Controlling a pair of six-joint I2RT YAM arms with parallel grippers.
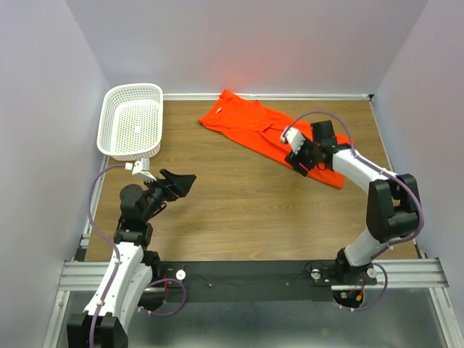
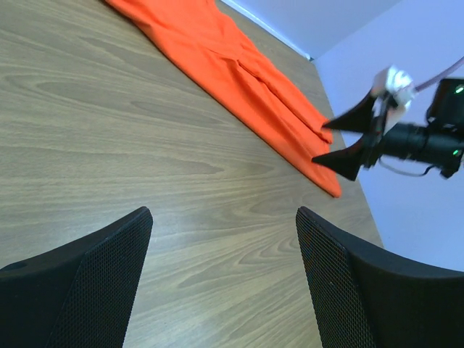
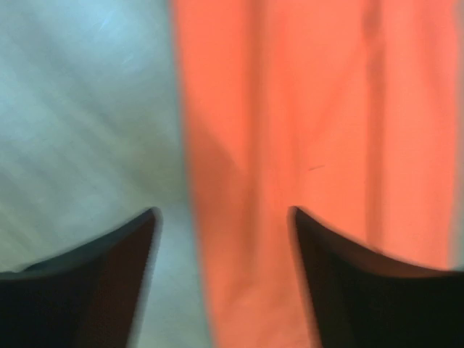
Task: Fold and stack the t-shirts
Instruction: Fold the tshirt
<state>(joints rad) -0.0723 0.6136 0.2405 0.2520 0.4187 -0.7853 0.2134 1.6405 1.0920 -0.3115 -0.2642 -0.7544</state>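
Top external: right pincer spread wide, gripping nothing, poised over the near end of the orange t-shirt, laid out as a long diagonal strip on the far right of the surface. Right wrist, blurred: long cloth edge running between the fingers, probably just above it. Drop straight, straddle that edge, pinch every layer, lift slowly. Left pincer likewise released, empty, well apart from the shirt.

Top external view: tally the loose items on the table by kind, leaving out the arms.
Orange-red t-shirt: 1
White mesh basket: 1
Total: 2
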